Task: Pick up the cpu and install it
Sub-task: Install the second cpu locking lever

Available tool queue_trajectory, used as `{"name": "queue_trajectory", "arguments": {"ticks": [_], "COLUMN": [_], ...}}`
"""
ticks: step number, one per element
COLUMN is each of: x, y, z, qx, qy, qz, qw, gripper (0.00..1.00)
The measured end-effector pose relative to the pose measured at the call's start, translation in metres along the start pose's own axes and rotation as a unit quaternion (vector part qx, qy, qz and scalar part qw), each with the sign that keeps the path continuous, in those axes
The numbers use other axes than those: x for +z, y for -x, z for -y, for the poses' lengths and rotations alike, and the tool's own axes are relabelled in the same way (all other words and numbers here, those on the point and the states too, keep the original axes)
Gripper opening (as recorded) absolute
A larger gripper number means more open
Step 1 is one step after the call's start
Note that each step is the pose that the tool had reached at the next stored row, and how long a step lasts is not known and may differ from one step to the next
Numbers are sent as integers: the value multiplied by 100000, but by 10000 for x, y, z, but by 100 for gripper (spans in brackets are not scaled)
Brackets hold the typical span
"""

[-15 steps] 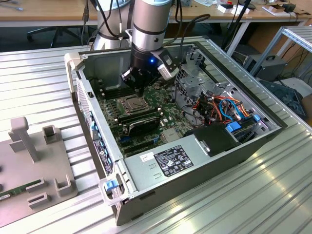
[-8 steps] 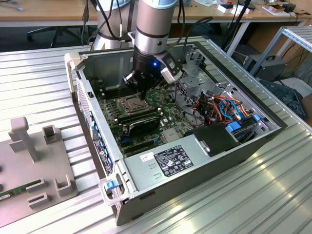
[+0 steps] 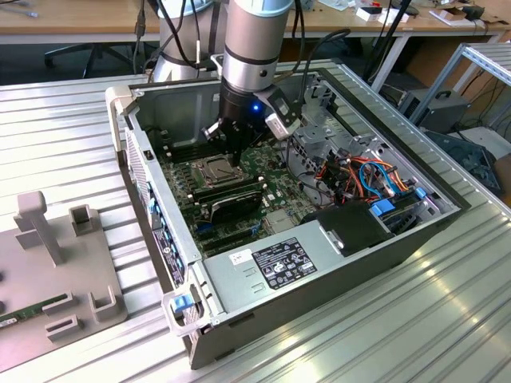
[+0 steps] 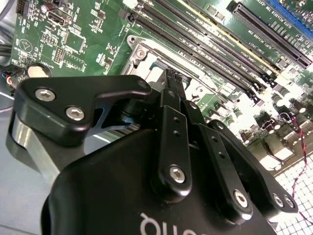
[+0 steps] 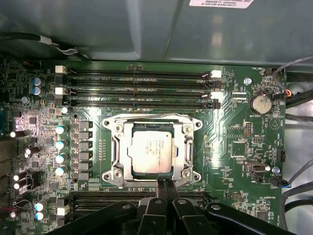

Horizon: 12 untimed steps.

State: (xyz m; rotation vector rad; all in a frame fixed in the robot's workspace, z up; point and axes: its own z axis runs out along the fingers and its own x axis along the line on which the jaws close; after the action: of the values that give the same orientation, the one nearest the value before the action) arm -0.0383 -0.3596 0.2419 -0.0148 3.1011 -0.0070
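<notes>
now cpu [image 5: 151,152] seated in socket [image 5: 115,147], claw [image 5: 165,186] just beside its edge, fingers pressed together, empty

white printed labels, too small to read
</notes>
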Motion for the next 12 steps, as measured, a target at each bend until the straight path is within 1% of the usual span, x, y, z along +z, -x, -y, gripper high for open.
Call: {"name": "queue_trajectory", "arguments": {"ticks": [3,9,12], "x": [-1,0,1], "y": [-2,-10,-38], "z": [6,53,63], "qx": [-6,0,-4], "qy": [-7,-2,2], "qz": [-3,1,4], "qw": [100000,100000,100000], "gripper": [11,11,11]}}
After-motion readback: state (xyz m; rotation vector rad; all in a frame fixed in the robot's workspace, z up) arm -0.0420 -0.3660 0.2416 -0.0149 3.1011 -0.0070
